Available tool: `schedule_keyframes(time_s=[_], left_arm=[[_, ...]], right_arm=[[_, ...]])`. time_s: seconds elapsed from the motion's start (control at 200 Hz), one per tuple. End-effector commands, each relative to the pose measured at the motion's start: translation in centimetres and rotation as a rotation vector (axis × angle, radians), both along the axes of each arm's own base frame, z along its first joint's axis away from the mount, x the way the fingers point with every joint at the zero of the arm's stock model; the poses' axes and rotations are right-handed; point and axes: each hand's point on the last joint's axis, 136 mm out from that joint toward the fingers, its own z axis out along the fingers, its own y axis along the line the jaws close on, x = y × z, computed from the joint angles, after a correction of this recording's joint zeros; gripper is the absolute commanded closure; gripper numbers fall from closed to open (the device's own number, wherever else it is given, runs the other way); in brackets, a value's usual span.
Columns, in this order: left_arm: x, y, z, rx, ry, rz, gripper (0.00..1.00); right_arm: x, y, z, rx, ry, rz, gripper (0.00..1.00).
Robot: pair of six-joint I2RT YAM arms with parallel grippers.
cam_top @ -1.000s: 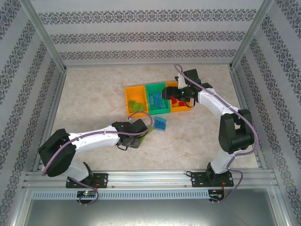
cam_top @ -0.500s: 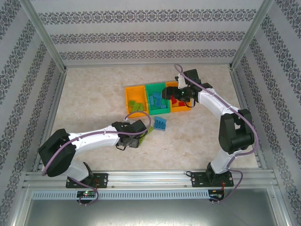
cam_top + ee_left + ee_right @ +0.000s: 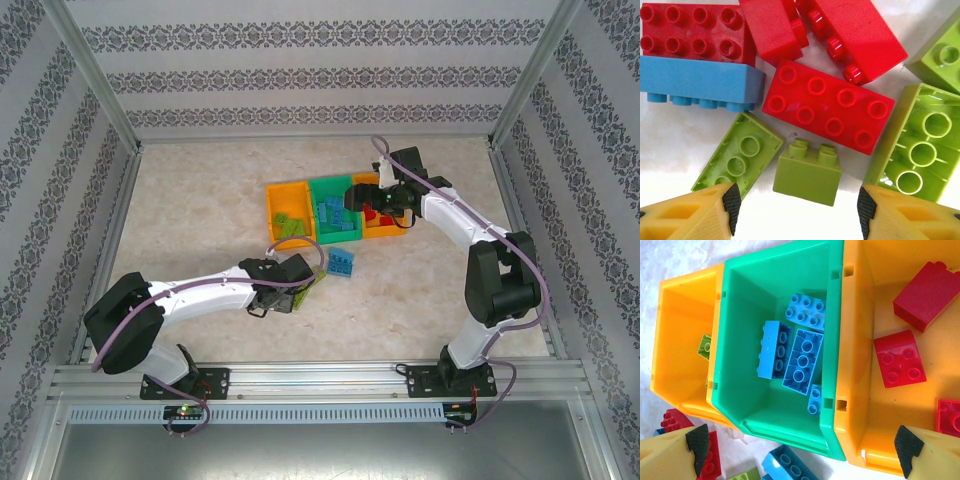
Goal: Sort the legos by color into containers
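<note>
Mottled beige desk [image 3: 200, 210] carries loose legos [image 3: 341, 262]. A small lime brick [image 3: 807, 172] lies between the parted fingers of the left end effector [image 3: 798, 206], clear of both, studs pointing away. Just beyond it, a red brick [image 3: 827, 106] slants its long axis down to the right. The right end effector [image 3: 803, 447], also spread apart, hangs over the containers [image 3: 830, 365]: blue bricks ahead, red ones right. Bare desk lies left.

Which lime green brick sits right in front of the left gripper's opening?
The small four-stud brick, centred ahead of the left gripper. The lime brick left of it and the lime brick right of it are longer, hollow side up.
</note>
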Motion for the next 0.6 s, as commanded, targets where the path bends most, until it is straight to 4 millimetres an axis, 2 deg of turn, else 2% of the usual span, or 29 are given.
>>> schedule_keyframes(time_s=[0.0, 0.29, 0.594], left_arm=[[0.5, 0.4, -0.6, 0.014, -0.007, -0.028, 0.36], [0.8, -0.2, -1.5, -0.009, 0.015, -0.048, 0.42], [0.7, 0.1, -2.3, -0.011, 0.028, -0.044, 0.47]], right_arm=[[-0.3, -0.3, 0.6, 0.015, 0.002, -0.008, 0.02], [-0.5, -0.6, 0.4, 0.006, 0.009, -0.016, 0.02], [-0.3, -0.7, 0.8, 0.000, -0.003, -0.021, 0.02]])
